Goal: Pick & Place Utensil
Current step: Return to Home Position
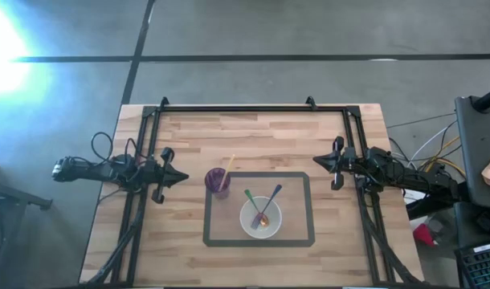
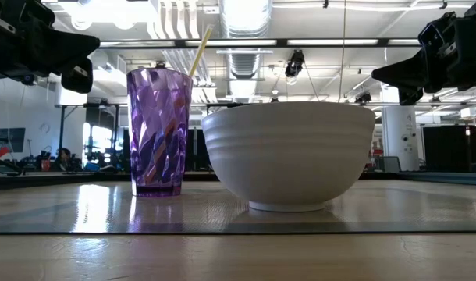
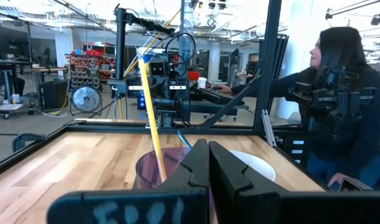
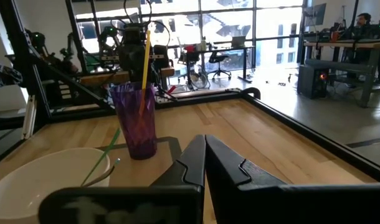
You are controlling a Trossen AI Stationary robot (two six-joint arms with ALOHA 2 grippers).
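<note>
Flanking the mat [image 1: 296, 191], left hand [image 1: 183, 176] and right hand [image 1: 316, 160] hover clear.

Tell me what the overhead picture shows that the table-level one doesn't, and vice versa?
Only the high view looks into the round white bowl, where a green spoon and a purple fork lie, and shows the whole outline of the dark-edged transparent mat. Only the low view shows the room behind, with ceiling lights, and the bowl's ribbed side. Both show the bowl, the purple faceted cup holding a yellow straw, and the shut left tool and right tool at either side.
</note>
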